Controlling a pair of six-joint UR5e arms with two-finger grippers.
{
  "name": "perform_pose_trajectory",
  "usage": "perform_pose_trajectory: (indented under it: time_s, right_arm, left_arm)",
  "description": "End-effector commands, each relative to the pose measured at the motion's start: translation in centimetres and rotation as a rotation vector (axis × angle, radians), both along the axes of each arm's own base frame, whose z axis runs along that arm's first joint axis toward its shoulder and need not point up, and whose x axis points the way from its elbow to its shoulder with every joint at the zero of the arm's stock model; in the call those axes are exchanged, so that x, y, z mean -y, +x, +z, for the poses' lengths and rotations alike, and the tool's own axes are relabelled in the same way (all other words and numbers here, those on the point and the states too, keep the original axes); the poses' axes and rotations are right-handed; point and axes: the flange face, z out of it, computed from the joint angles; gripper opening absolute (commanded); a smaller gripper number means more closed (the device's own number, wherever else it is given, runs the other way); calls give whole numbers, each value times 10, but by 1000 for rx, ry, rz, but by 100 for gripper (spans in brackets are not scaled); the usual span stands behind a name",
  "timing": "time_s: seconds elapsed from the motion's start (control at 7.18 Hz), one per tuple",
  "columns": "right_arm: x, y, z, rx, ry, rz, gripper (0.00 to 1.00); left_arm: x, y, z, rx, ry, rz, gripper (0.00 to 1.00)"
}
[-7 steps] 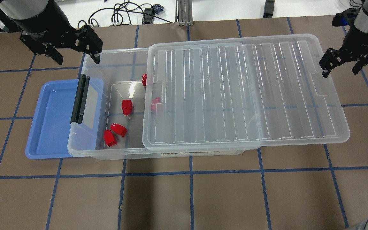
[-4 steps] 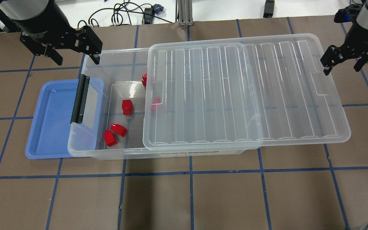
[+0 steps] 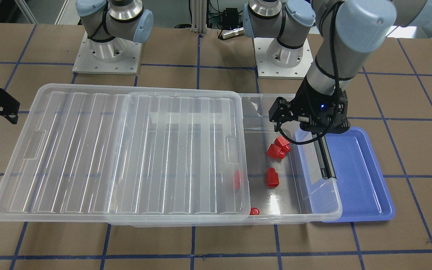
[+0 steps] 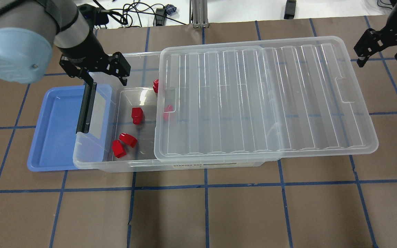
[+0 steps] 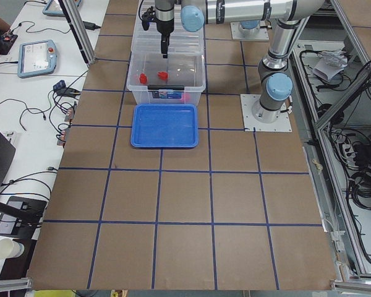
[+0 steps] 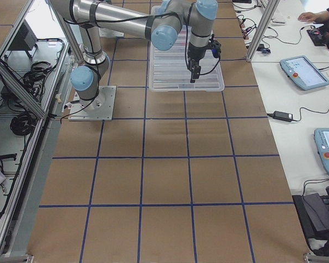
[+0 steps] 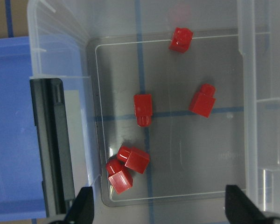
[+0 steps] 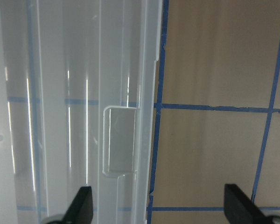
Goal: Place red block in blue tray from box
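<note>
The clear box (image 4: pixel 93 162) lies across the table, its ribbed lid (image 4: pixel 264 100) slid aside so the end with the black latch (image 4: pixel 86 106) is uncovered. Several red blocks lie on its floor: one alone (image 4: pixel 136 115) (image 7: pixel 143 108), two touching (image 4: pixel 122 144) (image 7: pixel 126 167), one at the far wall (image 4: pixel 155 86), one under the lid's edge (image 4: pixel 166 111). The blue tray (image 4: pixel 53 127) (image 3: pixel 354 168) sits partly under the latch end. My left gripper (image 4: pixel 107 79) (image 7: pixel 161 207) is open and empty above the uncovered end. My right gripper (image 4: pixel 379 58) (image 8: pixel 161 207) is open and empty beyond the lid's other end.
The lid overhangs the box toward my right gripper. Brown paper with blue tape lines covers the table (image 4: pixel 205 213). Cables lie behind the table's far edge (image 4: pixel 133 15).
My left gripper has come down over the box's uncovered end. My right gripper has drawn back, farther from the lid's end. The blocks have not moved.
</note>
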Motion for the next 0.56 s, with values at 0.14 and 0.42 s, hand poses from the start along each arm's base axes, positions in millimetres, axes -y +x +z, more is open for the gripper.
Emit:
perform_pose_trajectory:
  time_s: [0.14, 0.42]
  right_arm:
    - [-5, 7, -2, 4, 30, 10, 100]
    - [-6, 3, -5, 1, 43, 16, 100]
  left_arm:
    - [9, 0, -91, -1, -20, -13, 100]
    - [13, -1, -120, -3, 21, -8, 100]
